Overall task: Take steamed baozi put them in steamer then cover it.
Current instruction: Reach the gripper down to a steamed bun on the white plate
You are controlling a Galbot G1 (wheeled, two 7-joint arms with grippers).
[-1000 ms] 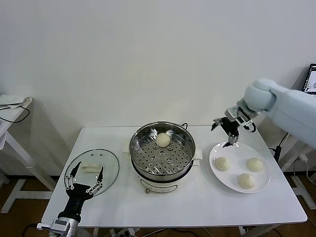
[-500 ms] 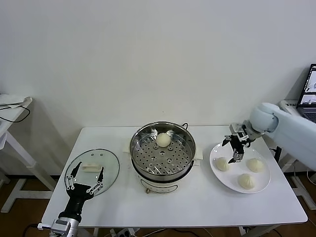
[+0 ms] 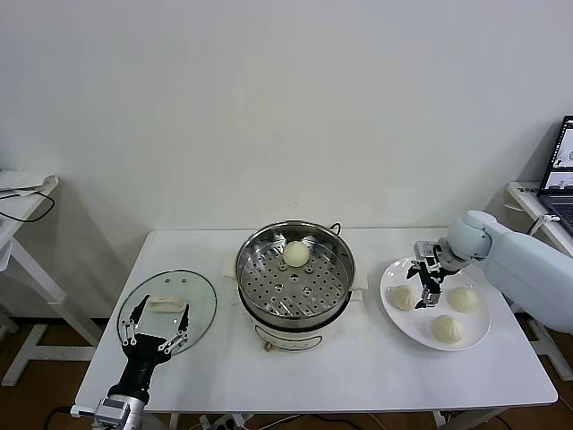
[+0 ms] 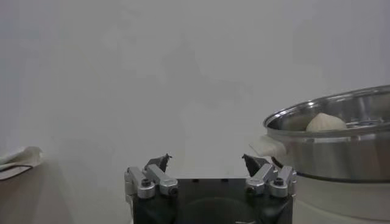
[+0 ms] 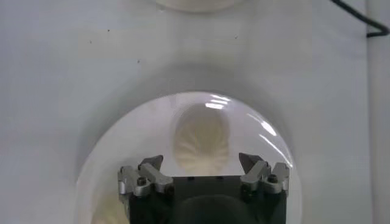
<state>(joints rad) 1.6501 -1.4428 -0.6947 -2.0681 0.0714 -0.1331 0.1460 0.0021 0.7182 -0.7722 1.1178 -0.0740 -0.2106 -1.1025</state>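
The steamer [image 3: 295,279] stands mid-table with one baozi [image 3: 296,253] on its perforated tray; it also shows in the left wrist view [image 4: 341,146]. Three baozi lie on a white plate [image 3: 398,318] at the right: one [image 3: 403,297] nearest the steamer, one [image 3: 464,299] and one [image 3: 448,329]. My right gripper [image 3: 424,279] is open, just above the nearest one, which shows between its jaws in the right wrist view [image 5: 202,141]. The glass cover [image 3: 166,311] lies flat at the table's left. My left gripper [image 3: 157,326] is open and empty above its near edge.
A white side table with a black cable [image 3: 22,202] stands at far left. A laptop [image 3: 564,157] sits on a stand at far right. The steamer's black cord [image 3: 335,227] runs behind the pot. Bare tabletop [image 3: 358,376] lies in front of the steamer.
My right gripper has come down and toward the plate from above its back edge; it now hangs just over the nearest baozi. The left arm has not moved.
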